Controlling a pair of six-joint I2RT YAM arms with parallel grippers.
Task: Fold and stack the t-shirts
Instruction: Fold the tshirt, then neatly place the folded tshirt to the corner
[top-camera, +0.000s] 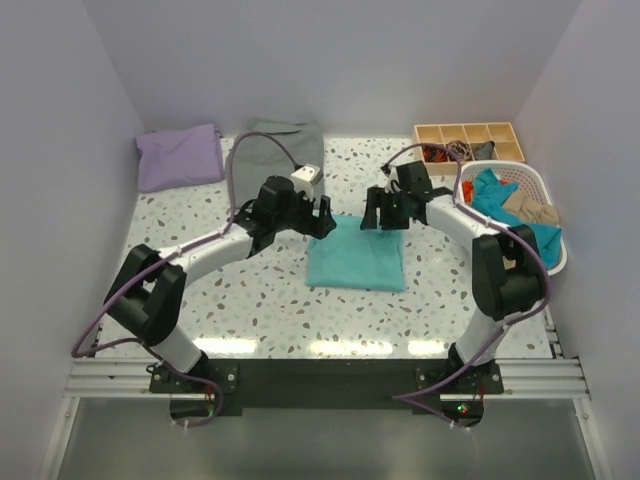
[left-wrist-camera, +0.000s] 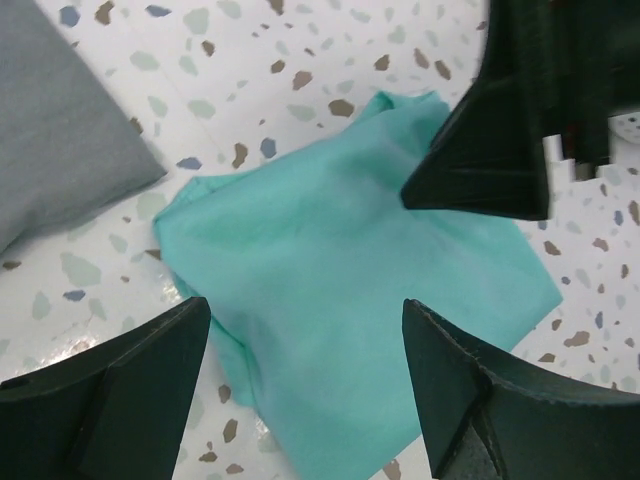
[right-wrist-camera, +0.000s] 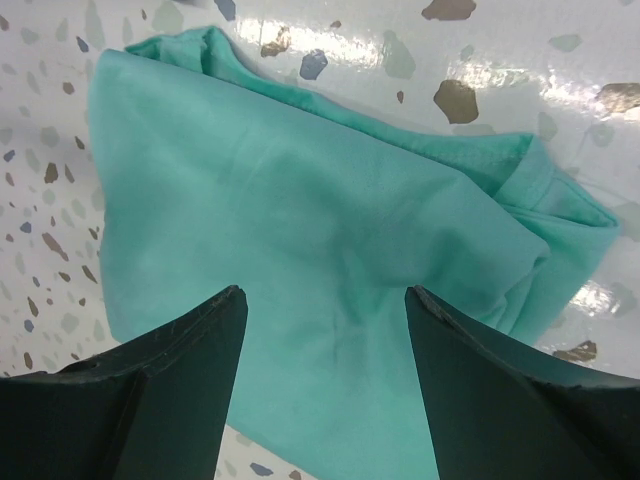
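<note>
A turquoise-green t-shirt (top-camera: 357, 257) lies folded into a rough rectangle on the speckled table, mid-centre. It fills the left wrist view (left-wrist-camera: 340, 270) and the right wrist view (right-wrist-camera: 300, 230). My left gripper (top-camera: 322, 222) hovers open over its far left corner, holding nothing. My right gripper (top-camera: 383, 216) hovers open over its far right corner, holding nothing. A lavender-purple folded shirt (top-camera: 180, 156) lies at the far left. A grey folded shirt (top-camera: 277, 150) lies behind the left gripper, also in the left wrist view (left-wrist-camera: 60, 130).
A white basket (top-camera: 541, 182) with teal and tan clothes stands at the right edge. A wooden compartment tray (top-camera: 467, 136) sits at the back right. White walls close in the table on three sides.
</note>
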